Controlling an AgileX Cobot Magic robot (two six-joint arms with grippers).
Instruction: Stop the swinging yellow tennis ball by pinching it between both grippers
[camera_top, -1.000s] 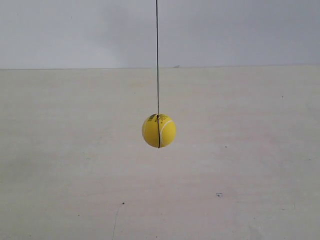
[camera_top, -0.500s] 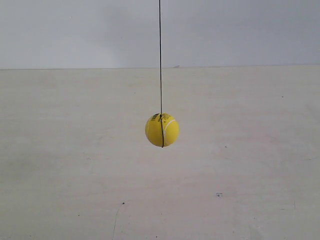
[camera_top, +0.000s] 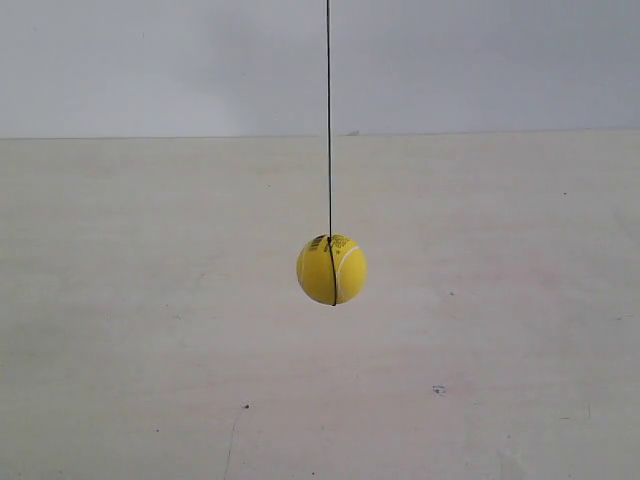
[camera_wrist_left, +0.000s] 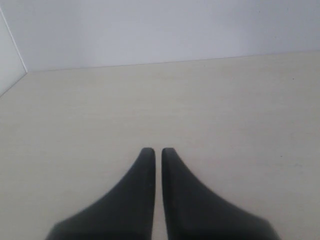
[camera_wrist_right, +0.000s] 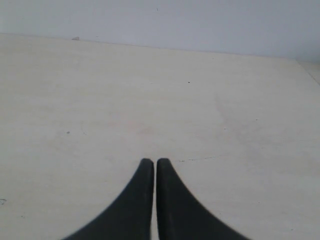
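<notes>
The only marking is a small black label (camera_top: 331, 243) on the upper face of the ball (camera_top: 332, 272), just beside where the string (camera_top: 329, 120) meets it. It looks like a barcode, but its bars and characters are too small to read. Where it lies from the left gripper (camera_wrist_left: 158, 150) or the right gripper (camera_wrist_right: 155, 161) cannot be told.

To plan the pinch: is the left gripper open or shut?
Shut. The left gripper has its two black fingers almost touching, with nothing between them.
</notes>
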